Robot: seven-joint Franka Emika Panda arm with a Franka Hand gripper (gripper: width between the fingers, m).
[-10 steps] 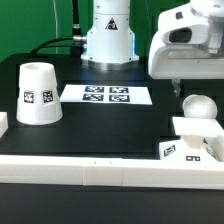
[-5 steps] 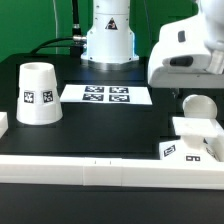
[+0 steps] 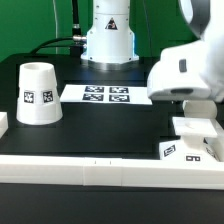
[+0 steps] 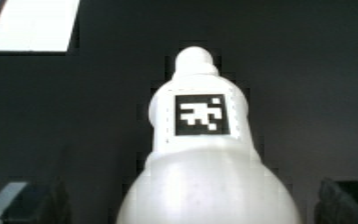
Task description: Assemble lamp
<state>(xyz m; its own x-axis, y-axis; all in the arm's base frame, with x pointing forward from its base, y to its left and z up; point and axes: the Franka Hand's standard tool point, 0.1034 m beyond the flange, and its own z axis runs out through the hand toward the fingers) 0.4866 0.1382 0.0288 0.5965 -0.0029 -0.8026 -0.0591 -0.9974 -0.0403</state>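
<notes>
The arm (image 3: pixel 186 70) has dropped, hiding the bulb's top edge; fingers (image 4: pixel 27 200) spread.

Lamp shade (image 3: pixel 38 92): 1. Bulb (image 4: pixel 202 160): 1. Square base (image 3: pixel 197 135): 1. Marker board (image 3: pixel 105 95): 1, bearing four tags. Border rail (image 3: pixel 90 165): 1, at six o'clock.

Looks like a robotics lab: robot base (image 3: pixel 108 40) behind a black table (image 3: pixel 100 125), green backdrop (image 3: pixel 30 25), cables (image 3: pixel 58 42), the marker board (image 3: pixel 105 95) lying flat, a tagged shade (image 3: pixel 37 93).
</notes>
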